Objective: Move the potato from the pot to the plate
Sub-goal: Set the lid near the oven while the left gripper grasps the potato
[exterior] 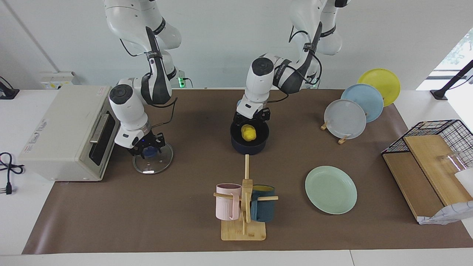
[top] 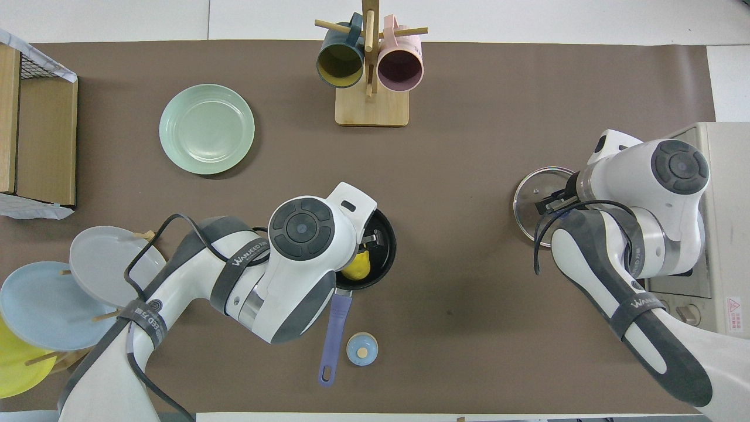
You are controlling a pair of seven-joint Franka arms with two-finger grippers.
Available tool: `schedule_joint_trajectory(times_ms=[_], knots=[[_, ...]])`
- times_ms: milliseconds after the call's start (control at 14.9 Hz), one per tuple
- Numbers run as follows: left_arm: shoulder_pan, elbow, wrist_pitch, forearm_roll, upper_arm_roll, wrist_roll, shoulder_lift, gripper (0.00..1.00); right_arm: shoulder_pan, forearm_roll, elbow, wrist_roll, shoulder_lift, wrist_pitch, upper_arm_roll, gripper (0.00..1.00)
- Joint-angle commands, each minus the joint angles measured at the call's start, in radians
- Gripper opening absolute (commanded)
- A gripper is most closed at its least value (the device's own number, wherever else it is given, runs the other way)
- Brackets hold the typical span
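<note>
The yellow potato [exterior: 248, 133] lies in the dark blue pot [exterior: 249, 147] at the middle of the table; it also shows in the overhead view [top: 357, 266], with the pot's rim [top: 388, 246] and its handle pointing toward the robots. My left gripper [exterior: 252, 117] hangs open just over the pot, above the potato, not touching it. The mint-green plate [exterior: 330, 189] lies flat and bare, farther from the robots, toward the left arm's end [top: 206, 129]. My right gripper [exterior: 148, 149] is low over a glass lid [exterior: 153, 162], open around its blue knob.
A toaster oven [exterior: 70, 129] stands at the right arm's end. A wooden mug rack [exterior: 244, 207] with a pink and a teal mug stands farther out than the pot. Upright grey, blue and yellow plates [exterior: 345, 118] and a wire basket [exterior: 443, 136] are at the left arm's end. A small light-blue cap [top: 361, 349] lies beside the pot handle.
</note>
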Motion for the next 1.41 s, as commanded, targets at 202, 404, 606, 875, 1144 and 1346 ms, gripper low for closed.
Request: schedule_joint_trajectory(times_ms=[202, 404, 606, 875, 1144, 1346], knots=[[-0.032, 0.004, 0.021, -0.02, 0.018, 0.079, 0.047, 1.0, 0.001, 0.027, 0.322, 0.107, -0.037, -0.439, 0.015, 1.0], [-0.049, 0.002, 0.023, -0.021, 0.018, 0.083, 0.066, 1.0, 0.008, 0.016, 0.533, 0.129, -0.046, -0.687, 0.012, 1.0], [-0.054, 0.001, 0.021, -0.021, 0.018, 0.083, 0.068, 1.0, 0.006, 0.013, 0.618, 0.21, -0.064, -0.821, 0.012, 1.0], [-0.054, -0.01, 0.024, -0.021, 0.018, 0.083, 0.067, 1.0, -0.003, 0.014, 0.615, 0.286, -0.066, -0.845, 0.008, 1.0], [-0.044, -0.013, 0.052, -0.021, 0.02, 0.084, 0.068, 0.65, 0.017, 0.013, 0.618, 0.292, -0.063, -0.85, -0.023, 1.0], [-0.041, -0.018, 0.053, -0.021, 0.02, 0.086, 0.067, 0.3, 0.02, 0.016, 0.598, 0.296, -0.093, -0.867, -0.031, 1.0]])
